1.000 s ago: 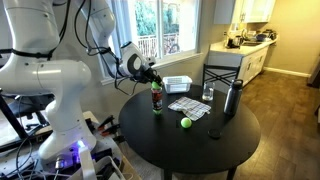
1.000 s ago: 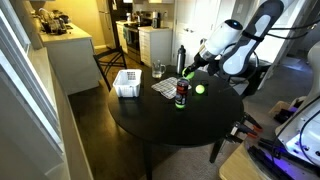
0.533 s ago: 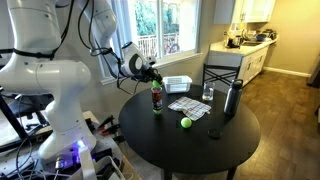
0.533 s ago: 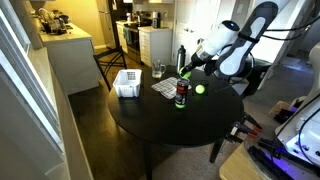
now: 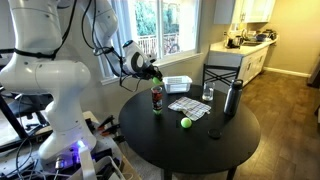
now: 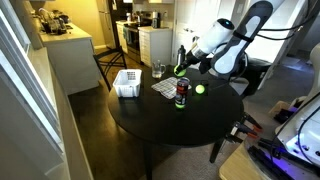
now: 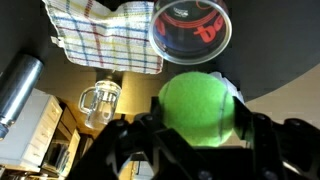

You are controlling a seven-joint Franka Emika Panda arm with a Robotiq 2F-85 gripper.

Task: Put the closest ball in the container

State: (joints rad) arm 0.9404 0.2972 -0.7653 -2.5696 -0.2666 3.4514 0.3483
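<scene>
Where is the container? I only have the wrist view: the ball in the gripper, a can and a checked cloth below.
Observer: The white container sits near the table edge, beside the checked cloth.
Operator: Any other ball around?
Observer: Yes, a second ball lies on the table, apart from the can.
Operator: Am I touching that can?
Observer: No. The gripper, with the held ball, hangs above the can's top, clear of it.

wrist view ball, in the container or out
Out. The ball sits clamped in the gripper, beside the container, not inside it.
</scene>
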